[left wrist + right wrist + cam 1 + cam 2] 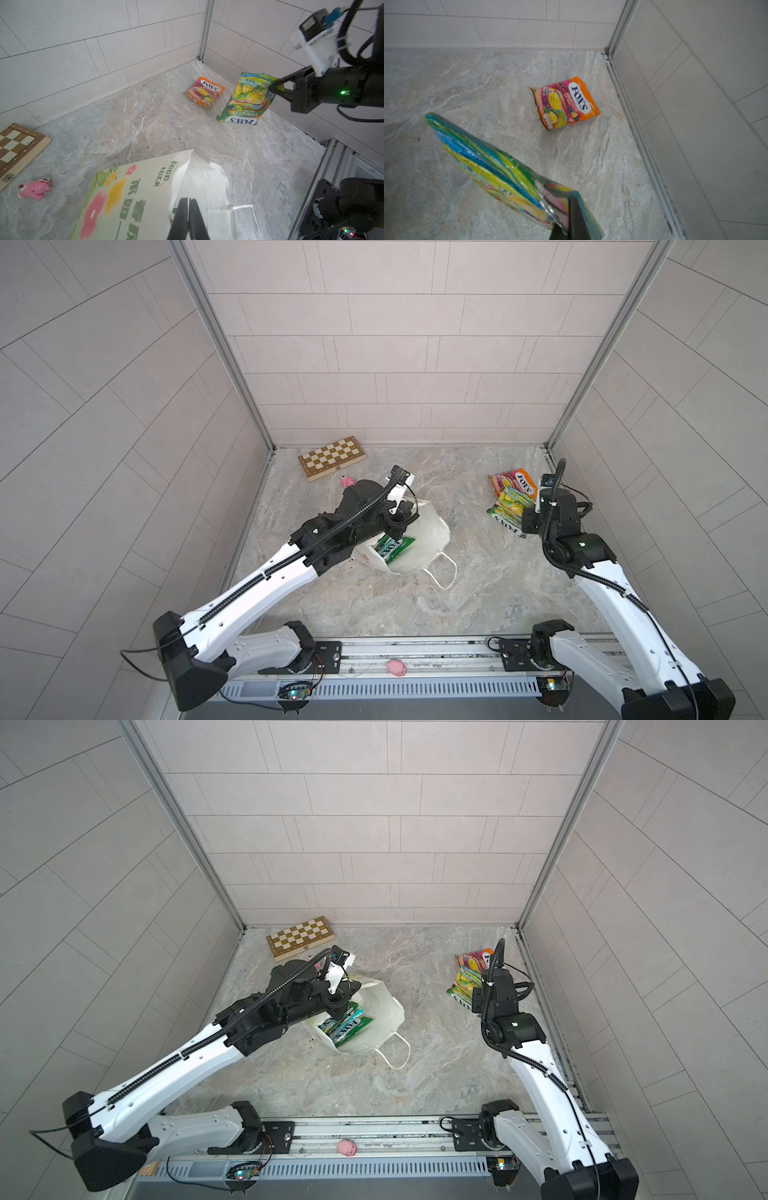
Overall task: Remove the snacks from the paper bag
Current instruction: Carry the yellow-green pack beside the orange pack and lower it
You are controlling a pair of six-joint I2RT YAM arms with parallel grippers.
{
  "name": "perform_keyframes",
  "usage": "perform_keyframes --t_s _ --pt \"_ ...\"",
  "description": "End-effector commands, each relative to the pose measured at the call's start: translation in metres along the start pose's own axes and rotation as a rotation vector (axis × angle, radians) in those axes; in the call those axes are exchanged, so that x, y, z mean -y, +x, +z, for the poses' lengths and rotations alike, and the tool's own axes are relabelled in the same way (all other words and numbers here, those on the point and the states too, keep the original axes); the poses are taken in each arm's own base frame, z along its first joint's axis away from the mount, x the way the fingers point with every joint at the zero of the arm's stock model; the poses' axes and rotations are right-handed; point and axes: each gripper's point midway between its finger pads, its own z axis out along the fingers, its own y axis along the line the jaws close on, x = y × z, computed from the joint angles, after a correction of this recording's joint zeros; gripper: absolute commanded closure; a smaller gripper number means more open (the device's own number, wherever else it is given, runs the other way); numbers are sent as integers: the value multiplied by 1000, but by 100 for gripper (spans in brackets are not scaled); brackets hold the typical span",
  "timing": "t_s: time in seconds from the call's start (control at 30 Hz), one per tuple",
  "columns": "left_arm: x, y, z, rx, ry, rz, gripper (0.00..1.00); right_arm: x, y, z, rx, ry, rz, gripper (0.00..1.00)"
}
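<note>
my left gripper (188, 202) is closed tight at the far rim of the paper bag (432, 526), fingers pressed together on the paper edge. the bag sits slumped left of the middle of the table (415, 605), with its mouth gaping so that both top views look in. one white cord handle (442, 572) trails on the near side. teal packets (392, 549) lie inside the bag.

over at the far right, my right gripper (275, 85) is clamped on the top edge of a green-yellow packet (247, 99), which hangs below it. i can't tell whether the packet's lower edge touches the table. the right wrist view is too blurred to show if a second packet is in that grip. the orange packet (566, 102) lies flat just beyond it, near the far right corner.

a chessboard (332, 458) rests at the far left with a pink toy pig (347, 481) beside it. another pig (397, 668) sits on the near rail (449, 649).
</note>
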Motion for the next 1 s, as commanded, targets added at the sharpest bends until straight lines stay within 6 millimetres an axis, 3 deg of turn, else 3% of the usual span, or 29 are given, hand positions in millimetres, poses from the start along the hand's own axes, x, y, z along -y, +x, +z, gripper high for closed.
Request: perform_keyframes --t_s 0.0,0.33,0.53,0.97 --pt "4 -6 -4 17 12 -1 100 -5 -7 13 25 -69 145 100" --pt "7 -6 -3 15 17 5 100 23 42 68 -93 22 233 100" --pt "6 -7 -4 16 17 4 100 47 58 87 -125 96 287 100" --pt "5 -4 -2 8 11 9 100 71 79 113 -204 190 277 100"
